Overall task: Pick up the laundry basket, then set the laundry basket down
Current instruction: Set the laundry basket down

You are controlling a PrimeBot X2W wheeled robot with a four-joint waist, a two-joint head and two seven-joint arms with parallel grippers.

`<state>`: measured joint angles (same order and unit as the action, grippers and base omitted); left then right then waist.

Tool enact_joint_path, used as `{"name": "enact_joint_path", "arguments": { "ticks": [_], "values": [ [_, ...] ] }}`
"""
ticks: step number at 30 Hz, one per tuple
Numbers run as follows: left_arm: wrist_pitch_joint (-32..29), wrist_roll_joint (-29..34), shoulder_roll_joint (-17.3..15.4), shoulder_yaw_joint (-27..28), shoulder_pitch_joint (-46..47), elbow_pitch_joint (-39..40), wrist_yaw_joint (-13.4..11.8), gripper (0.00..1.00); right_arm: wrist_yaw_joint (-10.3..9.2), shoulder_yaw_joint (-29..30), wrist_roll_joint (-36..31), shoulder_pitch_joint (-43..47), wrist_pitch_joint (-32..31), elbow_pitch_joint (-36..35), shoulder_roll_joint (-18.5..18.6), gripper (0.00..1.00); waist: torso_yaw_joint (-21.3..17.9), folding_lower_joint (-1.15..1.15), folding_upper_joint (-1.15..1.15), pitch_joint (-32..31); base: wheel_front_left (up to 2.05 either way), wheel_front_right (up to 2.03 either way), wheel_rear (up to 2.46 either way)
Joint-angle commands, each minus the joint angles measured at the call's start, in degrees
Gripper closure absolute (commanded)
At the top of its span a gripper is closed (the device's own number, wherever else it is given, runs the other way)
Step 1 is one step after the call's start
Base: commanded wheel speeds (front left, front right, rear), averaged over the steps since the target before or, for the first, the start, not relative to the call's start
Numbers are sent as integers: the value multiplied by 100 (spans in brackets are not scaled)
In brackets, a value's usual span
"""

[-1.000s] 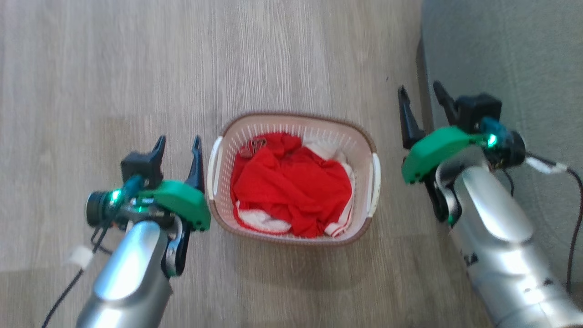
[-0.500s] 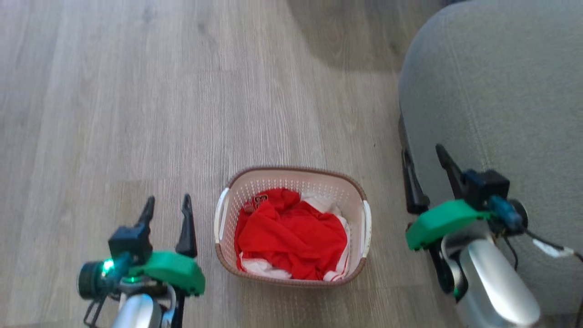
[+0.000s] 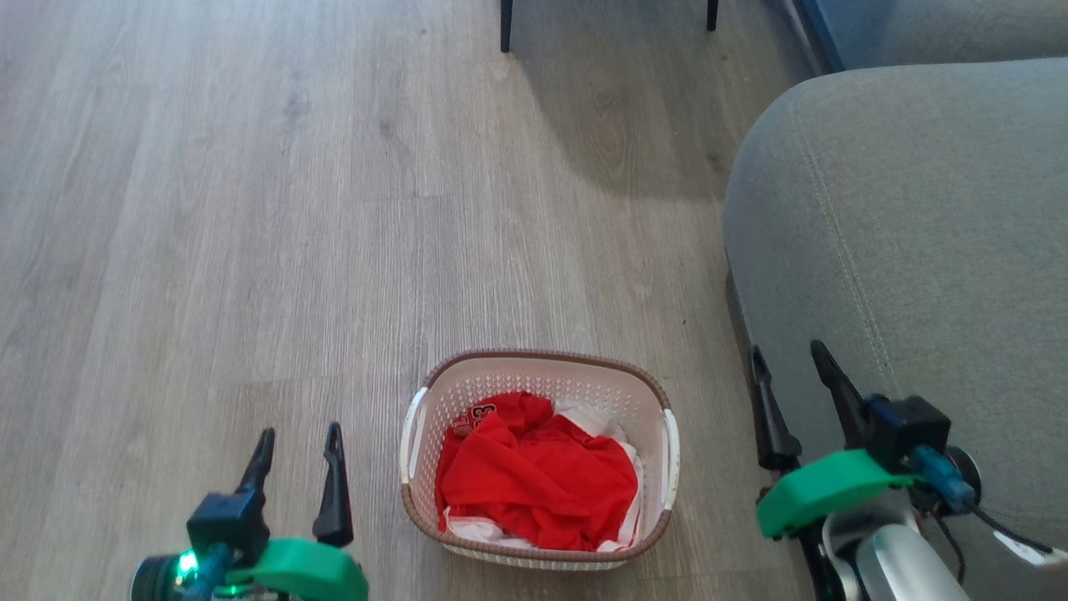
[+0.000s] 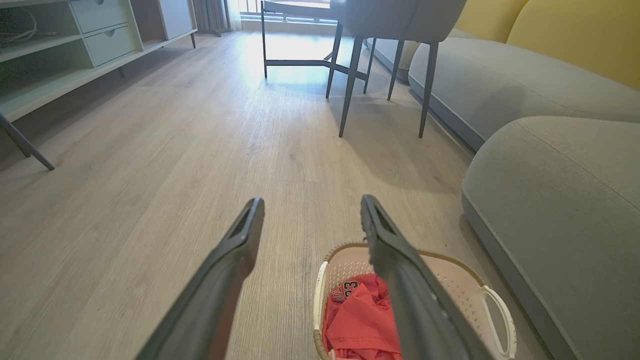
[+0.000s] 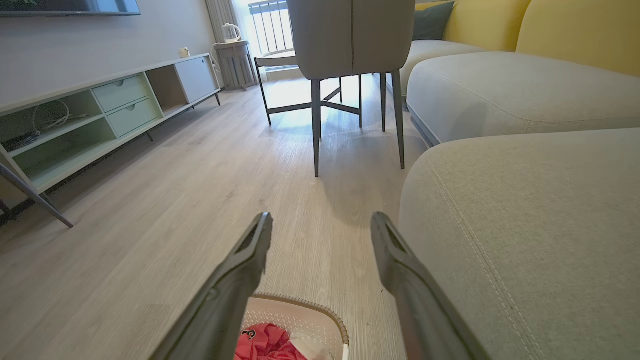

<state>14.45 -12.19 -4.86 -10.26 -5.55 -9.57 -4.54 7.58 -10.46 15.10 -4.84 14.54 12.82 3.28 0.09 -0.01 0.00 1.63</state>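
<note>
The laundry basket, cream perforated plastic with a brown rim and white side handles, stands on the wooden floor at the lower middle of the head view, with red and white clothes inside. My left gripper hovers open to its left, apart from the handle. To the basket's right, my right gripper is open, beside the grey sofa. The left wrist view looks down on the basket past the open left gripper. The basket's far rim shows below the open right gripper.
A grey sofa fills the right side, close to the right arm. Dark chair legs stand at the far end of the floor. A low pale-green cabinet runs along the left wall. Open wooden floor lies ahead and left.
The head camera has tilted up and the basket now sits lower and smaller in view. Both grippers stand higher and farther from the basket's handles, still open.
</note>
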Motion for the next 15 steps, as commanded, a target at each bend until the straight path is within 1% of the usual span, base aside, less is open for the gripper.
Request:
{"name": "enact_joint_path", "arguments": {
  "ticks": [1, 7, 15],
  "values": [
    [54, 47, 36, 229, 117, 225, 3, 0, -9, -73, -58, -63, 46, -230, -40, 0, -6, 1, 0, -26, 0, 0, 0],
    [54, 98, 87, 366, -155, 468, -27, 0, -9, 57, -90, 220, 46, -390, -40, 0, -11, 1, 0, -94, 0, 0, 0],
    [54, 129, 123, 519, -307, 602, -19, 0, -9, 143, -113, 285, 46, -432, -40, 0, -25, 1, 0, -135, 0, 0, 0]
  ]
}}
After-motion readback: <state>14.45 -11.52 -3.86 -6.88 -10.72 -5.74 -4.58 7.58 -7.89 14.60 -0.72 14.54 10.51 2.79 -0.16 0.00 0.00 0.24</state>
